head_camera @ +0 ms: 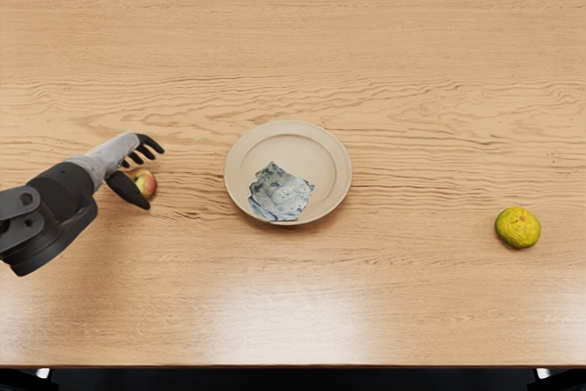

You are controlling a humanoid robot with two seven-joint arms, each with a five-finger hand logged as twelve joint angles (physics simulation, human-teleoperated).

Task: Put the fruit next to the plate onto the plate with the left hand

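Left hand (121,162) is seen open: fingers (149,146) are spread, thumb (128,192) is dropped low, nothing is gripped yet. A small red-yellow apple (146,184) is sat on the table (366,61) right at the hand, tucked between the thumb and the spread fingers; the thumb looks to be touching it or just beside it, exact contact cannot be told. The plate (240,157) is found well apart from the hand, on its far side past the apple, with a blue-white patterned patch (279,192) on its inner face. A yellow-green citrus (517,227) is placed much farther from the hand, beyond the plate. Right hand is not seen.

Risks, as judged:
- The apple is round and small, so it may be nudged and rolled out from under the fingers if the thumb is closed first or the hand is lowered off-centre.
- The grip looks shallow, so the fruit may be pinched at the fingertips only and dropped during carry.
- The plate rim may be clipped if the lift is kept too low.
- If released from height, the apple may be bounced or rolled off the shallow plate.
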